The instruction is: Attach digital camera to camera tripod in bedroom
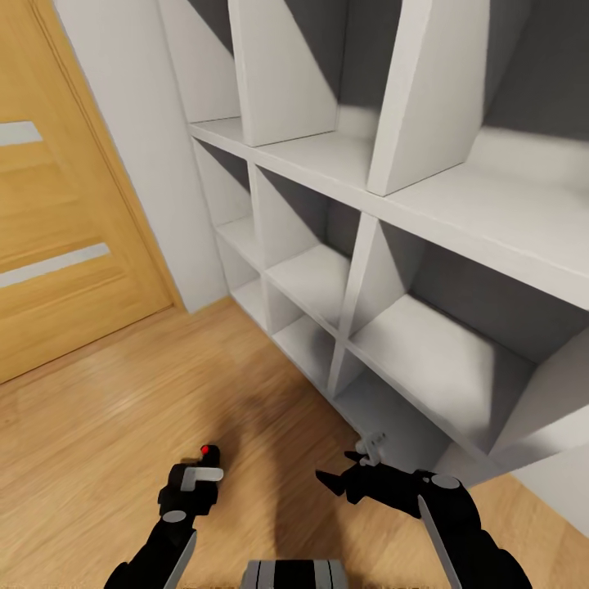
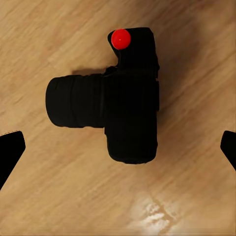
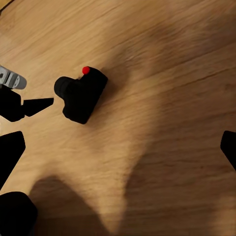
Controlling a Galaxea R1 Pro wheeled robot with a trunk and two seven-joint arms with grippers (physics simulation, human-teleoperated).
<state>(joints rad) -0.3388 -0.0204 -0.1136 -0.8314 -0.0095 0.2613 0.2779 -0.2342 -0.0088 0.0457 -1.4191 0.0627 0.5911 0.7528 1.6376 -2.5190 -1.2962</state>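
Digital camera lying on the light wood floor of the bedroom, directly beneath the left gripper. In the head view the camera is almost wholly hidden under that gripper; its red button shows just beyond the gripper's grey fittings. The left wrist view looks straight down on the black body, with the stubby lens projecting to one side and the red button at a top corner. The left gripper's fingers stand wide apart at the two edges of that view, clear of the camera and touching nothing. The right gripper hovers over the floor close to the white cube shelves, its dark fingers likewise spread wide and empty. In the right wrist view the camera rests on bare boards, with a pointed fingertip of the left gripper just beside the lens. A wooden door with pale horizontal stripes stands to the left of the shelves. Soft shadows of both arms fall across the floor.
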